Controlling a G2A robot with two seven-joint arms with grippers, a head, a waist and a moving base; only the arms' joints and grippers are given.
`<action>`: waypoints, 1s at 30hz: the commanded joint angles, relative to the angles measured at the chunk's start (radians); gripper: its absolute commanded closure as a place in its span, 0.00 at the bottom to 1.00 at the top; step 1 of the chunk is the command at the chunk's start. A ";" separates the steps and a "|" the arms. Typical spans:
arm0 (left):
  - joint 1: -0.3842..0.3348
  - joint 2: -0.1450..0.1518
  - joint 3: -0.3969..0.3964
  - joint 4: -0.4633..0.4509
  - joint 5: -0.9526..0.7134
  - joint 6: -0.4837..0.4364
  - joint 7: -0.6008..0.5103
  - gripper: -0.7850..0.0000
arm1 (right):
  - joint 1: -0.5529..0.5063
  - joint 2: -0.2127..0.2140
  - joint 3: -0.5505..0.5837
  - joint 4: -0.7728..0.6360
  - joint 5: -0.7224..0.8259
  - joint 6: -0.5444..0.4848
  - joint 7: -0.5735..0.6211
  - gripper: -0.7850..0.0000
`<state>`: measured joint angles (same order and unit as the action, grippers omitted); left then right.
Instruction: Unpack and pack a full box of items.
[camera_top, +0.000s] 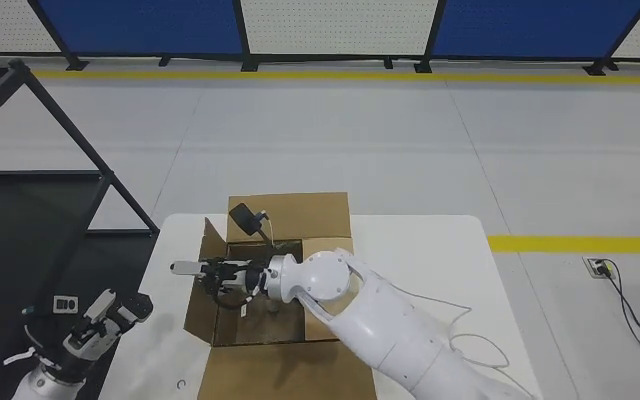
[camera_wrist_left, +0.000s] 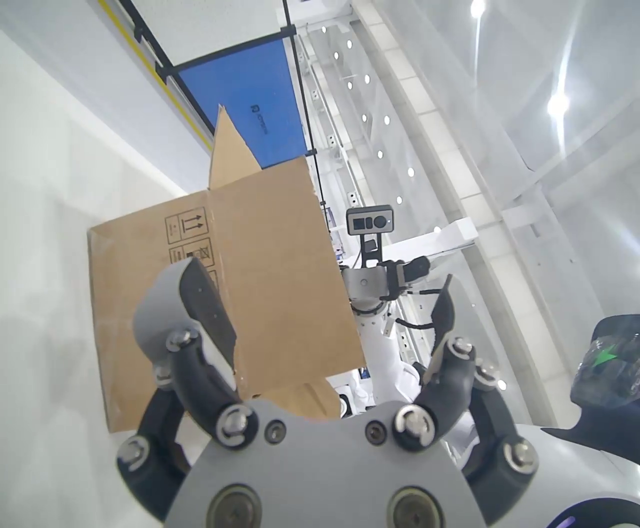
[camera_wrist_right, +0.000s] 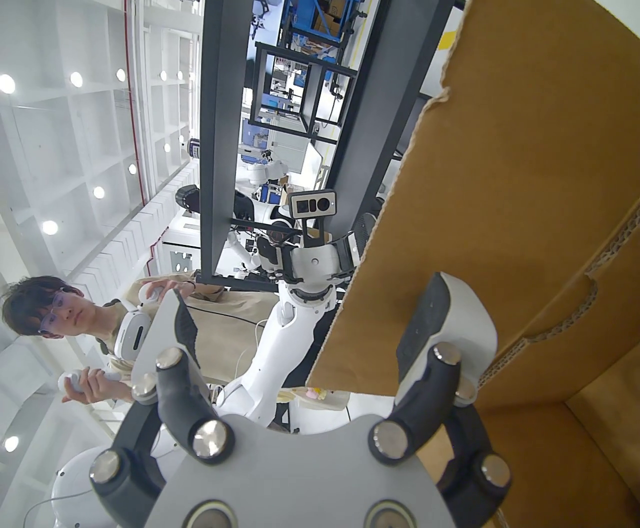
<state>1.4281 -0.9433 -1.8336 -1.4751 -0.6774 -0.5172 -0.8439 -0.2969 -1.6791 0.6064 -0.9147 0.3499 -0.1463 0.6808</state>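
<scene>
Unpacking looks to be in hand: our right end effector (camera_wrist_right: 305, 305) is open and empty at the left flap of the box (camera_top: 330, 212) on the counter (camera_top: 430, 250), with the left end effector (camera_wrist_left: 317, 280) open outside it. Next we must push that flap outward.

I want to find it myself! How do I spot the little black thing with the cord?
Find the white table, then the open brown cardboard box on it. Above the box's far flap is our right wrist camera, a small black block with a thin cord, the only dark thing over that flap.
</scene>
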 joint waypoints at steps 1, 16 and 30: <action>0.000 0.000 0.000 0.000 0.000 0.000 0.000 0.00 | 0.000 0.000 0.000 0.000 0.000 0.000 0.000 0.00; 0.012 -0.009 -0.025 -0.029 -0.011 0.060 0.139 0.00 | -0.065 -0.037 0.014 0.055 0.089 -0.092 -0.033 0.00; 0.130 -0.019 -0.096 -0.123 -0.200 0.107 -0.016 0.00 | 0.031 -0.181 -0.080 0.319 0.139 -0.100 0.056 0.00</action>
<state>1.5520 -0.9613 -1.9273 -1.5905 -0.8660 -0.4161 -0.8460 -0.2707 -1.8511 0.5291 -0.6129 0.4867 -0.2474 0.7323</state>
